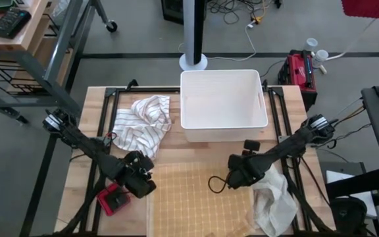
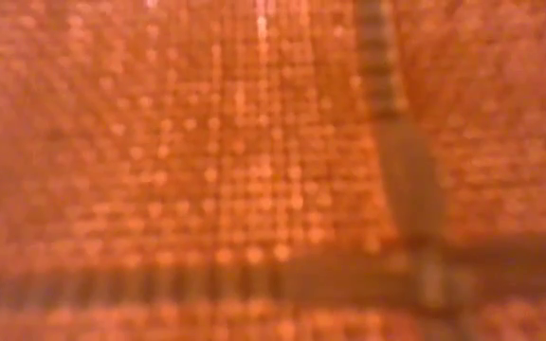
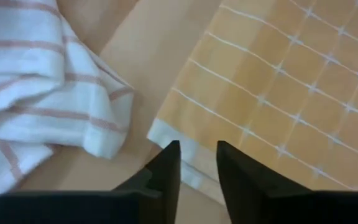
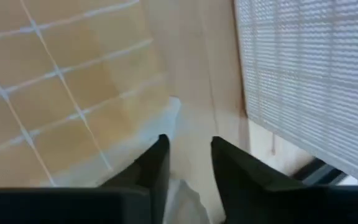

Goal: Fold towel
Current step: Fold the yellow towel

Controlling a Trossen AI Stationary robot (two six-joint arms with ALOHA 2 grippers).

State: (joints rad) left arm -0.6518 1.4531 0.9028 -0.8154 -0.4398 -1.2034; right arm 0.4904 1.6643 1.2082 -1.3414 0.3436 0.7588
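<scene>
The left end effector (image 3: 197,163) hangs just above the far-left corner of the yellow grid-patterned towel (image 1: 199,201), its two dark fingers standing a little apart with nothing between them; the white-edged corner lies right under the gap. The right end effector (image 4: 188,158) mirrors it at the towel's opposite far corner, fingers likewise parted a little and holding nothing, with the corner's pale hem just in front of them.

The towel lies flat on the worktop (image 1: 94,108), directly in front of the white bin (image 1: 223,105). To the left of the bin sits a crumpled white towel with reddish stripes (image 1: 143,125); in front of the bin and to its right, beyond the yellow towel's edge, another rumpled white cloth (image 1: 272,201) lies partly under the right arm. A small red object (image 1: 115,199) rests just beside the yellow towel's left edge, well in front of the bin. The low view is filled by blurred orange weave and shows nothing useful.

The step in hand seems to be taking both corners. To do it well, each end effector should drop until one finger slides under the hem, pinch only the single layer, and both should lift evenly so the fold lands square without dragging the neighbouring cloths.
</scene>
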